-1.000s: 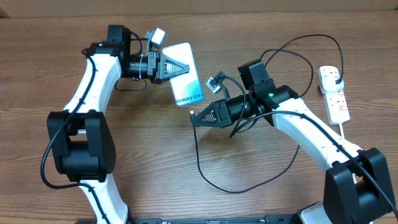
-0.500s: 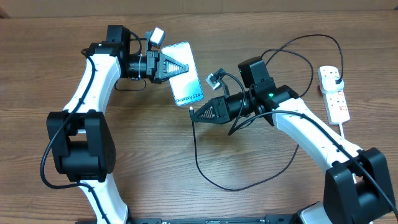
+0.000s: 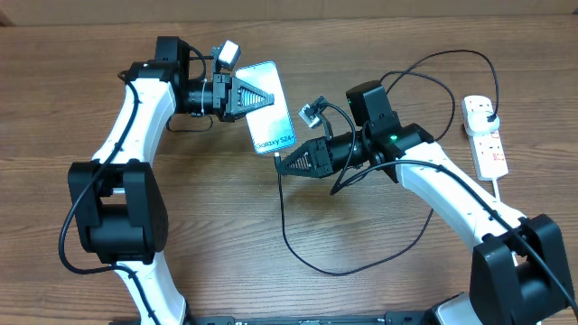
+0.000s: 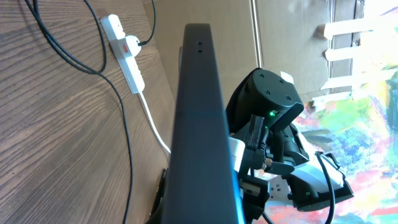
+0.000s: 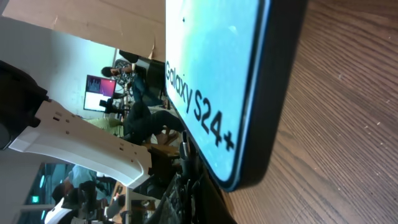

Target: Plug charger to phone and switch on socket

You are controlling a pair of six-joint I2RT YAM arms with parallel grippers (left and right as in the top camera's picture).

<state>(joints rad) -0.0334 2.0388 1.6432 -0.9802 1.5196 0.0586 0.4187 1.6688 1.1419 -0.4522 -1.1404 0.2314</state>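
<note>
Left gripper point(image 3: 268, 97) is clamped onto the upper part of the slim rectangular phone point(image 3: 271, 113), whose light blue screen carries dark "Galaxy S24+" lettering inside a dark frame. It holds the phone above the brown wooden table point(image 3: 235, 271), at the rear and left of centre, with the screen facing up toward the overhead camera and the lower short edge pointing at the other arm.

The right gripper point(image 3: 281, 166) is closed on the connector end of the charger point(image 3: 284, 212), a long thin black cable. That end sits just beside the phone's lower edge; whether it is touching or seated cannot be told. From the fingers the cable drops toward the front of the table, curves in a wide loop under the right arm, and rises in a loop to the far right.

There lies the socket point(image 3: 486, 137), a white elongated power strip with red markings and a thick white cord trailing toward the front edge. Its rearmost outlet holds the charger's white plug point(image 3: 489, 110); the other outlets show nothing in them.

In the left wrist view the phone point(image 4: 199, 124) appears edge-on as a dark, narrow bar, with the socket point(image 4: 126, 48) far behind it. The right wrist view shows the phone point(image 5: 211, 74) close up, its glossy blue screen and rounded dark frame filling the upper part.
</note>
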